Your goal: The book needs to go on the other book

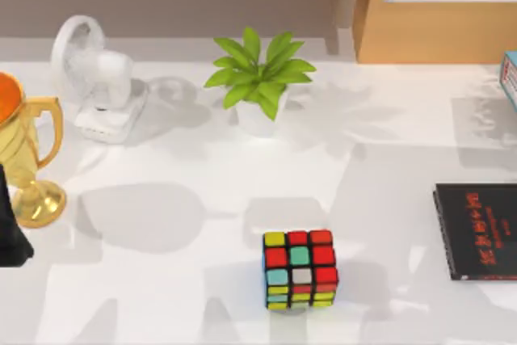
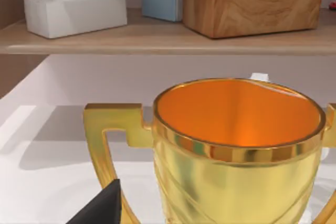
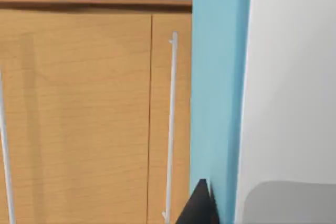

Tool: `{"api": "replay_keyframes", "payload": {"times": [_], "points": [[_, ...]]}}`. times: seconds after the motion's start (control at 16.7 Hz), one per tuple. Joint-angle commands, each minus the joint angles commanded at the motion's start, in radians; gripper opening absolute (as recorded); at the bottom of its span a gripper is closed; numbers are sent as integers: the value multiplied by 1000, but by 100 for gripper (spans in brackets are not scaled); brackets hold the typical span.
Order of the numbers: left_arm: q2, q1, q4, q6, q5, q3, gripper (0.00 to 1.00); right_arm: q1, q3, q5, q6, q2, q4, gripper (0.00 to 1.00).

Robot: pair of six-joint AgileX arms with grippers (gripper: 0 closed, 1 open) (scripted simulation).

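Observation:
The teal-blue book [image 1: 510, 78] sits at the far right edge of the table in the top view, mostly cut off. In the right wrist view its teal cover [image 3: 218, 77] stands very close, with a black part of my right gripper [image 3: 199, 205] right against it. The other book [image 1: 478, 232], thin and black with red lettering, lies flat at the right, nearer the front than the teal one. My left gripper [image 1: 12, 236] rests at the table's left edge beside the gold trophy [image 1: 24, 159], and its black tip [image 2: 100, 208] appears in the left wrist view.
A colourful puzzle cube [image 1: 300, 268] stands front centre. A potted plant [image 1: 258, 78] and a white fan [image 1: 93, 78] are at the back. A wooden cabinet [image 1: 436, 10] stands behind the right side. A shelf [image 2: 157, 38] holds a tissue box [image 2: 73, 11] and a wooden box [image 2: 252, 1].

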Motion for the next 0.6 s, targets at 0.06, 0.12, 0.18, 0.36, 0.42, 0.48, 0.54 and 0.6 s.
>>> {"api": "replay_keyframes", "payload": {"times": [0.06,0.12,0.18,0.36,0.42,0.48,0.54,0.6], "points": [[0,0,0,0,0,0,100,49,-69,26,42,-41,-14,0],[0,0,0,0,0,0,100,96,-131,50,80,-78,-28,0],[0,0,0,0,0,0,100,139,-184,73,112,-111,-42,0],[0,0,0,0,0,0,100,233,-285,122,168,-178,-74,0],[0,0,0,0,0,0,100,249,-300,131,177,-191,-79,0],[0,0,0,0,0,0,100,255,-306,134,180,-197,-82,0],[0,0,0,0,0,0,100,255,-306,134,180,-197,-82,0],[0,0,0,0,0,0,100,255,-306,134,180,-197,-82,0]]}}
